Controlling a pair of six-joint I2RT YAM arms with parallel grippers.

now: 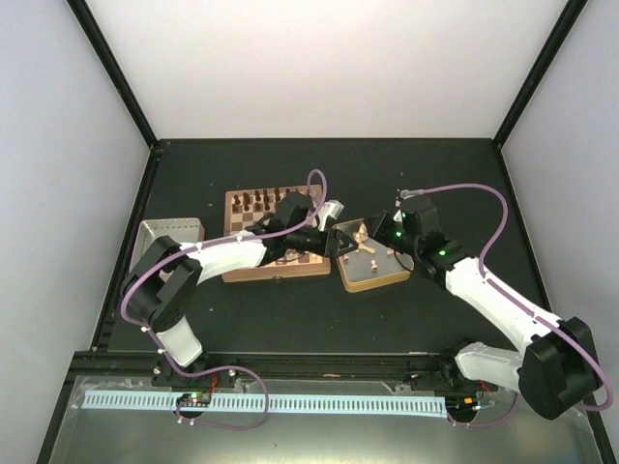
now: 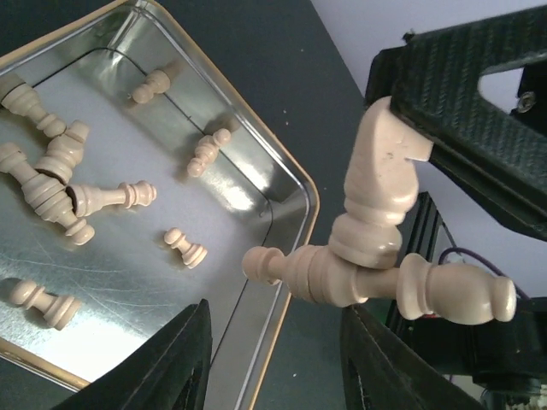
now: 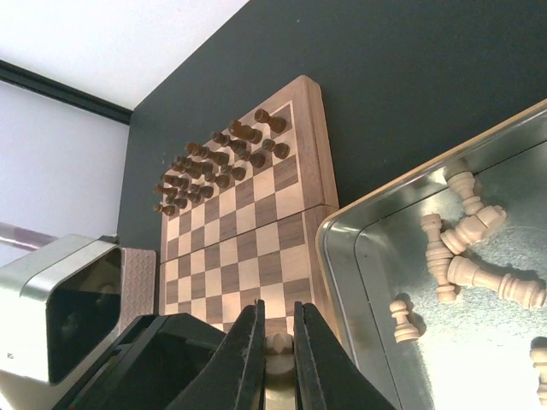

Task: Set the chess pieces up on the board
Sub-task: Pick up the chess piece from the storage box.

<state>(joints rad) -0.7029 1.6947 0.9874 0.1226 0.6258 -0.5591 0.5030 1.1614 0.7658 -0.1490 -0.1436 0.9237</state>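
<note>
chess pieces (image 2: pixel 111 196) are lying scattered on their sides in the gold-rimmed metal tin (image 2: pixel 128 256). the tin is sitting on the dark table (image 1: pixel 290 329) just right of the board (image 3: pixel 248 248). dark brown chessmen (image 3: pixel 214 158) are standing in two rows along the board's far edge, and a silver box (image 1: pixel 169 232) is sitting at the board's left side. the left arm is reaching across the near right part of the board and covering some squares in the top view. the right gripper (image 3: pixel 279 316) is pinching shut on a pale knight (image 2: pixel 380 184), holding it in the air over the tin's edge. two more pale pieces (image 2: pixel 308 273) are clinging crosswise at the knight's base, touching it and hanging clear of the tin. the left gripper (image 2: pixel 275 312) is hovering just beside this cluster, its jaws standing apart with nothing between them and the cluster lying just beyond its fingertips. both grippers are meeting over the tin's far left corner, close to the board's right edge.
</note>
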